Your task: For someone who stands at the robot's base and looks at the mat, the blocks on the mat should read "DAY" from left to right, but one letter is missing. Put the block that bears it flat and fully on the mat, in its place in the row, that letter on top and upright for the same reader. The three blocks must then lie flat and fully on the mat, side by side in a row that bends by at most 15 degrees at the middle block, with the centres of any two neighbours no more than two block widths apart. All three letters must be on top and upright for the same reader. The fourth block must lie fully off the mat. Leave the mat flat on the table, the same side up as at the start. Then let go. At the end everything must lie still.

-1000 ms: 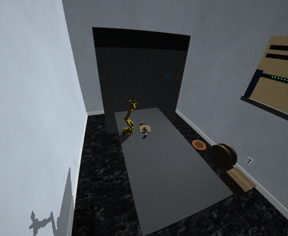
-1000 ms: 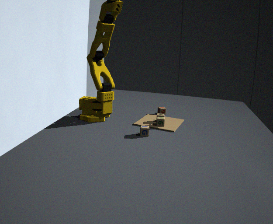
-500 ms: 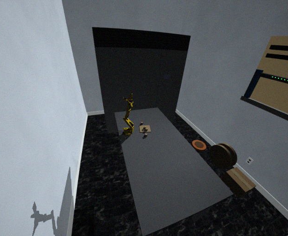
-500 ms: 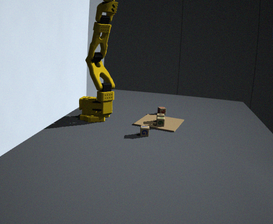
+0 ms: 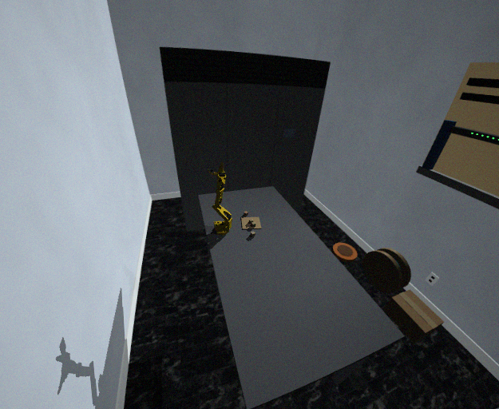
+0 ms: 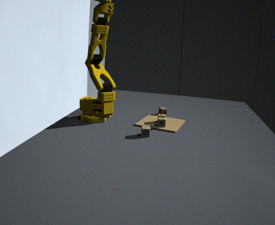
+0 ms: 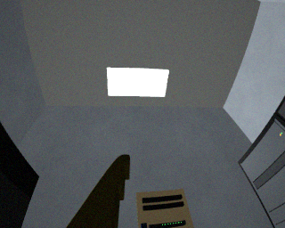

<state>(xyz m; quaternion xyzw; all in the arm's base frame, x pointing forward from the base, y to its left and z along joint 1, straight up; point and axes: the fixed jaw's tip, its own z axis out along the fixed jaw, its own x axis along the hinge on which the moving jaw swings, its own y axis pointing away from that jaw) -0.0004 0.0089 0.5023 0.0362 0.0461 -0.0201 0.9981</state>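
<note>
A tan mat point(image 6: 175, 125) point(image 5: 258, 226) lies flat on the dark table, to the right of the arm's base. Two letter blocks stand on it close together, one point(image 6: 161, 121) in front with a green letter facing the camera, and one point(image 6: 162, 115) right behind it. A block with a red letter point(image 6: 163, 110) point(image 5: 245, 214) lies off the mat at its back edge. A block with a blue letter point(image 6: 145, 132) point(image 5: 251, 236) lies off the mat in front. The top letters are too small to read. My gripper point(image 5: 219, 167) is open and empty, raised high above the base on the upright arm; the wrist view shows mostly ceiling and wall.
The yellow arm base point(image 6: 95, 110) stands at the table's left edge by the white wall. An orange disc point(image 5: 345, 251) lies on the floor at the table's right side, beside a round wooden thing point(image 5: 386, 268) and a wooden crate point(image 5: 416, 312).
</note>
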